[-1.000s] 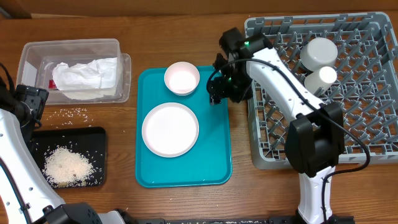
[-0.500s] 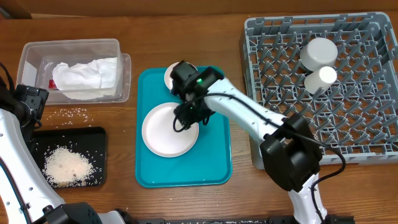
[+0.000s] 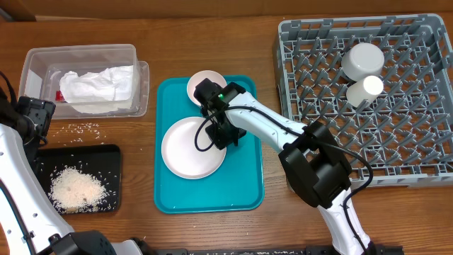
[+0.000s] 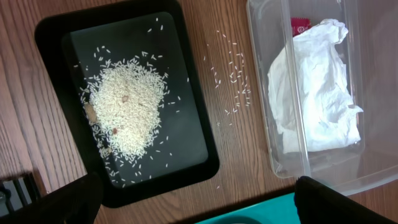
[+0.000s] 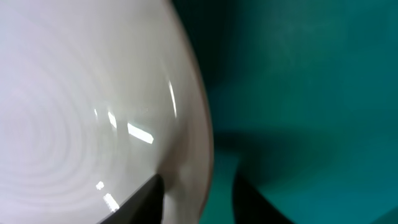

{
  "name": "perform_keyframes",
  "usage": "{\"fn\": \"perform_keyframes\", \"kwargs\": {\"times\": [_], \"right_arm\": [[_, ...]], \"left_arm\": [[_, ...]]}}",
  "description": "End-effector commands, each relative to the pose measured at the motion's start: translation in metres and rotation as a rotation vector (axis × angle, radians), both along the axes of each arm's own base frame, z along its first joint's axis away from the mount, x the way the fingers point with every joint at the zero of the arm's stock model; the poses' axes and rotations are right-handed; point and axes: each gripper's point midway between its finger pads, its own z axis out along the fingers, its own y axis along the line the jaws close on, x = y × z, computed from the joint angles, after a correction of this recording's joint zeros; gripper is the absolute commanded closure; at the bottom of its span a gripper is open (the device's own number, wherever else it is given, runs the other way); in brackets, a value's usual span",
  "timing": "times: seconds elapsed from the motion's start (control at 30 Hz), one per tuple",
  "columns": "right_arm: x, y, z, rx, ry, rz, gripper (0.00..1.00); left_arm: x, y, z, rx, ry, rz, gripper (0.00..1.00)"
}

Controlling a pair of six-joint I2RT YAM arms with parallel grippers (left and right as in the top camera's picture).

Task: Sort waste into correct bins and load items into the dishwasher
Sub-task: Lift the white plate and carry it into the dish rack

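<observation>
Straddling the right-hand rim of the large pink plate (image 3: 185,152), the right gripper (image 3: 221,134) is observed low over the teal tray (image 3: 244,177). Its jaws are seen apart in the wrist view, one finger (image 5: 140,202) over the plate's face and the other over bare tray, with the rim between them and not clamped. The large plate is recorded at the tray's centre, and the small pink plate (image 3: 200,85) at the tray's far edge, partly covered by the arm. Just to the right of the tray, the grey dish rack (image 3: 410,142) is found holding an upturned bowl (image 3: 362,60) and a whitish cup (image 3: 365,88) in its far section. Left of the tray, the clear tub (image 3: 32,64) is noted with the crumpled napkin (image 3: 99,86) inside and a red wrapper (image 4: 300,26) at its left edge. The black tray (image 3: 113,152) – nearer, also left of the teal tray – is loaded with rice (image 3: 76,188). The left gripper (image 4: 205,202) is held above that side, its jaws spread wide and empty.
</observation>
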Motion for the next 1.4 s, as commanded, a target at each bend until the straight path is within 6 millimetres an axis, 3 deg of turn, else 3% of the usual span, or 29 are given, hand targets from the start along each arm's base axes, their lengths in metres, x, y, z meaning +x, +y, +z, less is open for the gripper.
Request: {"fn": "perform_keyframes", "kwargs": {"times": [0.0, 0.1, 0.3, 0.43, 0.47, 0.53, 0.67, 0.77, 0.8, 0.93, 1.03, 1.1, 1.27, 1.37], "right_arm": [[-0.004, -0.005, -0.008, -0.024, 0.027, -0.004, 0.75], [-0.008, -0.008, -0.003, -0.041, 0.046, -0.006, 0.96], [0.000, -0.004, 0.024, -0.027, 0.030, -0.014, 0.96], [0.019, -0.005, 0.060, -0.017, -0.053, -0.028, 0.96], [0.035, -0.015, 0.084, -0.053, -0.140, -0.042, 0.96], [0.055, -0.029, 0.112, -0.099, -0.250, -0.066, 0.96], [0.106, -0.085, 0.185, -0.271, -0.590, -0.262, 0.96], [0.134, -0.133, 0.237, -0.342, -0.770, -0.401, 0.96], [0.139, -0.144, 0.245, -0.346, -0.788, -0.431, 0.96], [0.155, -0.188, 0.259, -0.357, -0.810, -0.537, 0.96], [0.168, -0.235, 0.262, -0.383, -0.811, -0.639, 0.96], [0.173, -0.249, 0.264, -0.385, -0.821, -0.674, 0.96], [0.198, -0.306, 0.276, -0.367, -0.906, -0.835, 0.96], [0.205, -0.345, 0.268, -0.391, -0.917, -0.918, 0.96]], "left_arm": [[0.000, 0.000, -0.003, -0.009, 0.002, 0.017, 0.00], [0.000, 0.000, -0.003, -0.009, 0.002, 0.016, 0.00], [0.000, 0.000, -0.003, -0.009, 0.002, 0.017, 0.00], [0.000, 0.000, -0.003, -0.009, 0.002, 0.017, 0.00], [0.000, 0.000, -0.003, -0.009, 0.002, 0.017, 0.00], [0.000, 0.000, -0.003, -0.009, 0.002, 0.017, 0.00], [0.000, 0.000, -0.003, -0.009, 0.002, 0.017, 0.00], [0.000, 0.000, -0.003, -0.009, 0.002, 0.017, 0.00], [0.000, 0.000, -0.003, -0.009, 0.002, 0.017, 0.00], [0.000, 0.000, -0.003, -0.009, 0.002, 0.017, 0.00], [0.000, 0.000, -0.003, -0.009, 0.002, 0.016, 0.00], [0.000, 0.000, -0.003, -0.009, 0.002, 0.016, 0.00], [0.000, 0.000, -0.003, -0.009, 0.002, 0.017, 0.00], [0.000, 0.000, -0.003, -0.010, 0.002, 0.017, 0.00]]}}
